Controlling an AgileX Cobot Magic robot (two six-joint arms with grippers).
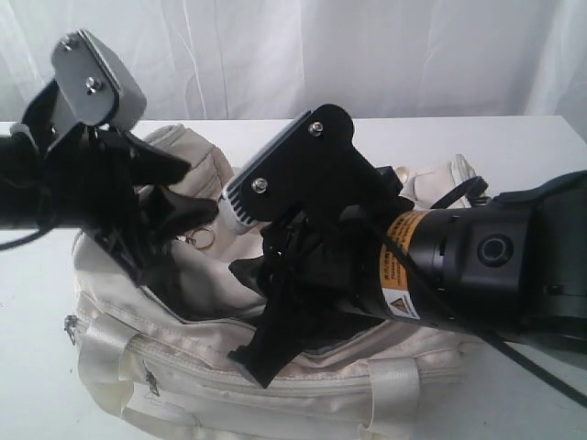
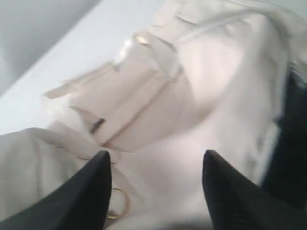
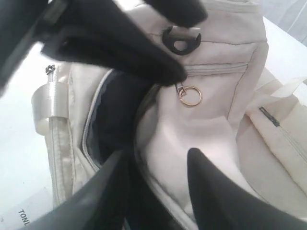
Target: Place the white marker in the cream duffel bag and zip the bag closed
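Observation:
The cream duffel bag [image 1: 183, 367] lies on the table with its top zip open and a dark inside showing [image 3: 112, 110]. The white marker is hidden in every view. My left gripper [image 1: 179, 192] hangs over the bag's left end, partly open [image 2: 157, 158], with only cream fabric [image 2: 192, 72] and the metal ring pull [image 2: 117, 203] below it. My right gripper [image 1: 252, 316] is open [image 3: 156, 160] above the bag's zip rim. One finger is above the dark opening and the other above the cream outer flap [image 3: 220, 96].
The white table [image 1: 37, 367] runs out on all sides of the bag, with a white curtain [image 1: 367, 46] behind. A black strap ring [image 3: 182, 40] and the ring pull [image 3: 190, 95] sit on the end pocket. A glossy handle [image 3: 48, 100] stands by the opening.

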